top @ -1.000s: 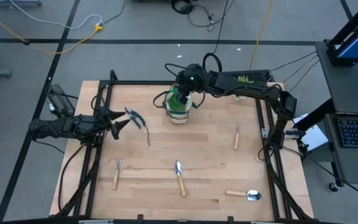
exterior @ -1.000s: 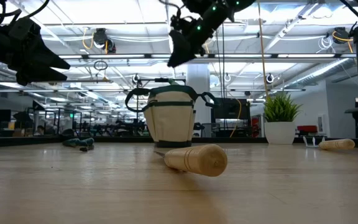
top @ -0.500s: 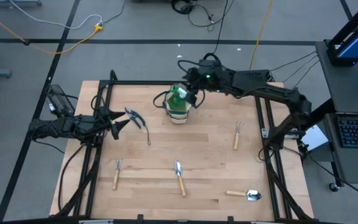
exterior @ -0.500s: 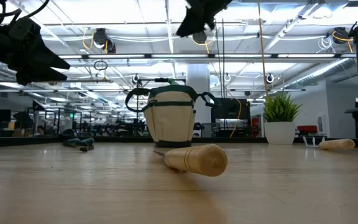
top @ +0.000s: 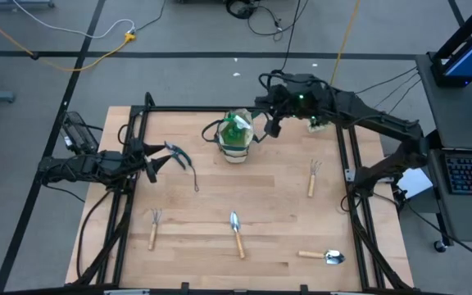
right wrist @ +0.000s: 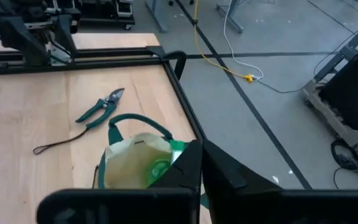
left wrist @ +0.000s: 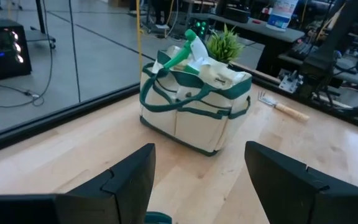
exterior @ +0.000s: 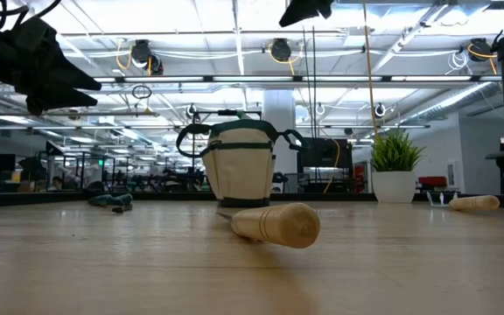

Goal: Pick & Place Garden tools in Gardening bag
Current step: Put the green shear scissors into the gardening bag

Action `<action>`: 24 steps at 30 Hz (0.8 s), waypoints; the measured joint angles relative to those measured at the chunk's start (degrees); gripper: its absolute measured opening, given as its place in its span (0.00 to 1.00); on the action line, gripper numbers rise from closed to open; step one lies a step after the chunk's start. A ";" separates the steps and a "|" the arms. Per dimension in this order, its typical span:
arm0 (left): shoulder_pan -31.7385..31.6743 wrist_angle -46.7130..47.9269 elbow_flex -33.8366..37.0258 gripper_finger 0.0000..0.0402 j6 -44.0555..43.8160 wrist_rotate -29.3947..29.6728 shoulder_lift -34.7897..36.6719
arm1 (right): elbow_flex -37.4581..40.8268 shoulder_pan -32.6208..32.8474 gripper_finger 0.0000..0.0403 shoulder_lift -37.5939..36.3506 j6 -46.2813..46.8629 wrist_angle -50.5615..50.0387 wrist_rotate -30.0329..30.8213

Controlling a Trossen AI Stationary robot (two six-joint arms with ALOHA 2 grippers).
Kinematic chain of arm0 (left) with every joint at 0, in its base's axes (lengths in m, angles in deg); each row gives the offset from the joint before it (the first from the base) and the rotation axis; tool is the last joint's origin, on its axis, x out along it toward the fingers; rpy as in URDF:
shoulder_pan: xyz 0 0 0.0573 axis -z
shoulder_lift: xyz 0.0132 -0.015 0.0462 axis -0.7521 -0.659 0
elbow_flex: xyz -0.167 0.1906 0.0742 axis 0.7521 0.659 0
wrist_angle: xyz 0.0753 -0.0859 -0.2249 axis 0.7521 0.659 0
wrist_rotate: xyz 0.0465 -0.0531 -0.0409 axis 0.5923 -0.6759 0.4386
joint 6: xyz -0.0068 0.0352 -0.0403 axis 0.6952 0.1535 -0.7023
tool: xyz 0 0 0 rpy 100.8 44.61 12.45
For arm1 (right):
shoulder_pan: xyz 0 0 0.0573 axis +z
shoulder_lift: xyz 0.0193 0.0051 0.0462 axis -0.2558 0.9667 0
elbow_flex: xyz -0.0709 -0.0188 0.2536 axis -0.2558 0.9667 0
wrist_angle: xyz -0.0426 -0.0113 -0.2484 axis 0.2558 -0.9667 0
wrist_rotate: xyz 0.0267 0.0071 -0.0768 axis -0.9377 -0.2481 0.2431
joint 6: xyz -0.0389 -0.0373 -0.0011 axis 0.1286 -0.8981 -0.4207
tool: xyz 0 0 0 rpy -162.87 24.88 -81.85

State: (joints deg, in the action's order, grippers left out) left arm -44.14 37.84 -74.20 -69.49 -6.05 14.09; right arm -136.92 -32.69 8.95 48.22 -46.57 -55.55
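The gardening bag (top: 236, 141) stands upright near the back edge of the table (top: 220, 213), beige with a dark green band, and a green spray bottle (top: 238, 126) sticks out of its open top. The pruning shears (top: 179, 155) lie flat to the left of the bag. Two fork rakes (top: 153, 229) (top: 313, 177), a trowel (top: 237, 233) and a small wooden-handled scoop (top: 324, 256) lie flat and well apart nearer the front.

Gardening bag (top: 235, 138): far centre of counter (top: 220, 213), spray bottle (top: 238, 124) inside. Pruning shears (top: 179, 155): left of bag. Fork rake (top: 313, 176): right side. Fork rake (top: 153, 228), trowel (top: 237, 232), trowel (top: 324, 256): along near edge, left to right.
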 joint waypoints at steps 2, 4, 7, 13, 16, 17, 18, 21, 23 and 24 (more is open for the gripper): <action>0.00 0.02 -0.01 0.63 0.08 0.34 0.00 | 0.00 0.00 0.02 -0.99 -0.01 -0.67 0.01; -0.01 0.00 0.00 0.63 0.77 0.48 0.00 | 0.00 0.00 0.03 -1.82 -0.02 -1.68 0.01; 0.01 0.00 -0.01 0.63 2.73 0.50 0.00 | 1.65 0.41 0.03 -2.94 0.74 -1.49 -0.10; -0.01 0.02 -0.01 0.63 4.68 0.54 0.00 | 13.17 2.03 0.02 -8.96 3.13 7.67 -1.47; 0.01 0.02 -0.01 0.63 5.22 0.54 0.00 | 20.38 2.72 0.02 -12.70 4.30 13.75 -1.44; 0.01 0.04 -0.01 0.63 5.49 0.52 0.00 | 22.67 2.94 0.02 -14.09 4.61 15.68 -1.35; 0.01 0.04 -0.01 0.63 5.55 0.52 0.00 | 24.94 3.10 0.02 -15.51 4.96 17.52 -1.35; -0.01 0.04 -0.01 0.63 5.55 0.52 0.00 | 31.38 3.38 0.01 -19.90 5.45 21.76 -1.36; 0.00 0.03 -0.01 0.63 5.55 0.52 0.00 | 35.55 3.39 0.01 -22.86 5.85 23.82 -1.42; 0.00 0.06 -0.01 0.63 5.50 0.52 0.00 | 37.57 3.37 0.01 -24.26 6.57 24.93 -1.36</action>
State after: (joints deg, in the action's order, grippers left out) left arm -44.15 37.90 -74.22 -64.00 -5.53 14.09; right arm -99.35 -29.32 -15.31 54.79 -21.64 -56.91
